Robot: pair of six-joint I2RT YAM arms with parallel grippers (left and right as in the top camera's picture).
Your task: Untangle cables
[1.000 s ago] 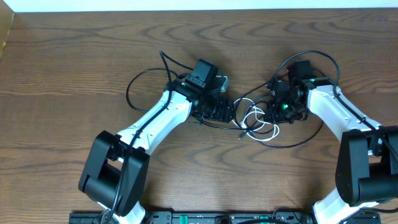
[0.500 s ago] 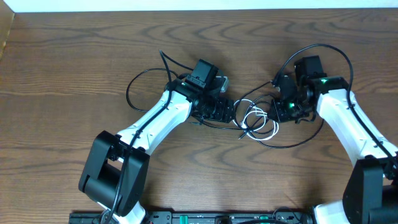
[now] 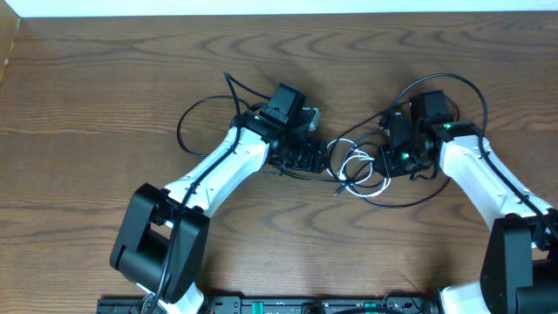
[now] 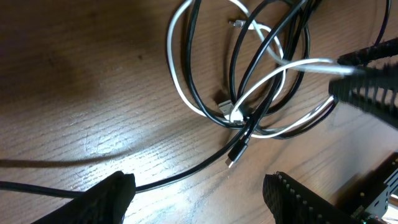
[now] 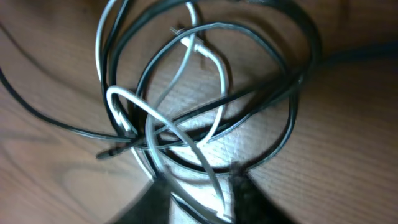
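Both limp & light: black cable (image 4: 186, 176) looped thru white cable (image 4: 305, 61). Left end effector (image 4: 199, 183) stands apart; right end effector (image 5: 199, 180) is around white cable, clamped or not I cannot tell. Best grasp probably near plug (image 4: 235, 116).

The left arm (image 3: 218, 166) extends from the near left toward the centre. The left gripper (image 4: 198, 198) points right with its jaws wide apart. The right arm (image 3: 478, 170) extends from the near right. The right gripper (image 3: 384, 159) points left, facing the left gripper, jaws part closed near the white cable (image 4: 298, 62).
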